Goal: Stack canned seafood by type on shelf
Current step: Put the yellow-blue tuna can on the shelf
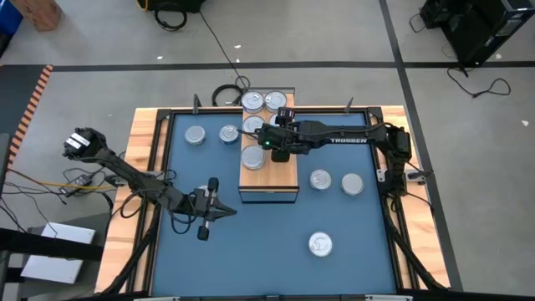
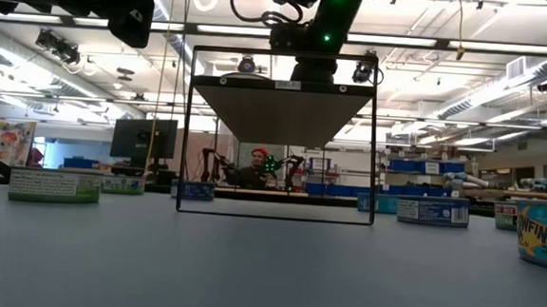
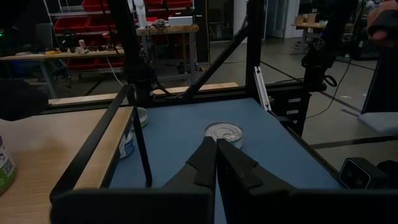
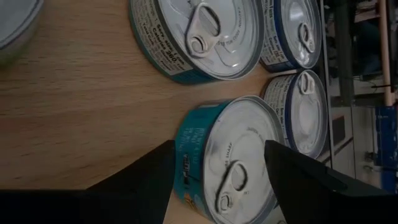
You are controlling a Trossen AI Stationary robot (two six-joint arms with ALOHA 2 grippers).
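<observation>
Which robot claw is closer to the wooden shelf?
The right one. The right claw hangs open just above the shelf, with a teal tin between its fingers. The left claw waits shut over the blue mat, off to the shelf's side.

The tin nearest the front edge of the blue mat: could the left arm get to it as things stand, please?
Probably yes: the tin lies alone on bare mat, and the left gripper, shut, points toward it with nothing between.

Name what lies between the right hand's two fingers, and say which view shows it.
A teal-sided tin with a pull-tab lid sits on the wooden shelf between the right hand's spread fingers; the right wrist view shows it.
</observation>
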